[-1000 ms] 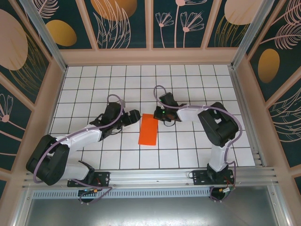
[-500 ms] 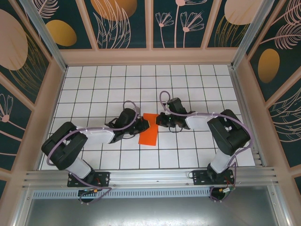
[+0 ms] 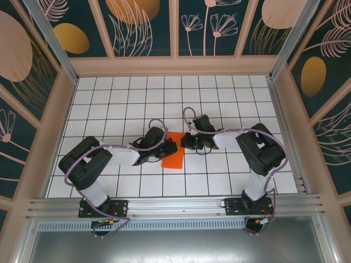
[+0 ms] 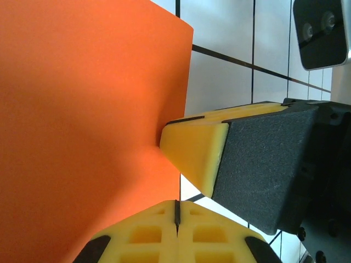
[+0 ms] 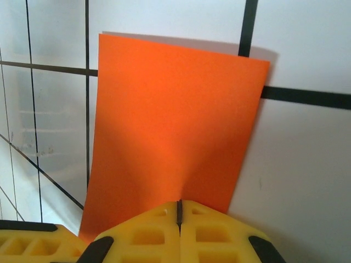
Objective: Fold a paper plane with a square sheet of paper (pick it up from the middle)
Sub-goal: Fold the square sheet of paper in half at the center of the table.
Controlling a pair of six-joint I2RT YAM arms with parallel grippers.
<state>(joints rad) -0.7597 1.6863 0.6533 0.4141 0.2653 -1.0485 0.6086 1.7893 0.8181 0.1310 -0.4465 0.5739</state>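
Observation:
The square sheet of paper (image 3: 174,159), folded to a narrow orange-red rectangle, lies at the middle of the tiled table. My left gripper (image 3: 170,146) reaches over it to its right edge near the far end, and my right gripper (image 3: 185,141) meets the far right corner. In the left wrist view the paper (image 4: 82,109) runs into the seam of my shut left gripper (image 4: 177,207), with the right gripper's fingers (image 4: 194,150) touching the same edge. In the right wrist view the paper (image 5: 175,120) puckers up into the shut right gripper (image 5: 179,205).
The white gridded table (image 3: 219,98) is boxed in by patterned walls on three sides, with an aluminium rail (image 3: 175,205) along the near edge. Both arms fold low over the table's middle, their elbows out to left and right.
My left arm swung in over the paper and its jaws closed from wide open. My right gripper slid slightly toward the paper's near end, still shut.

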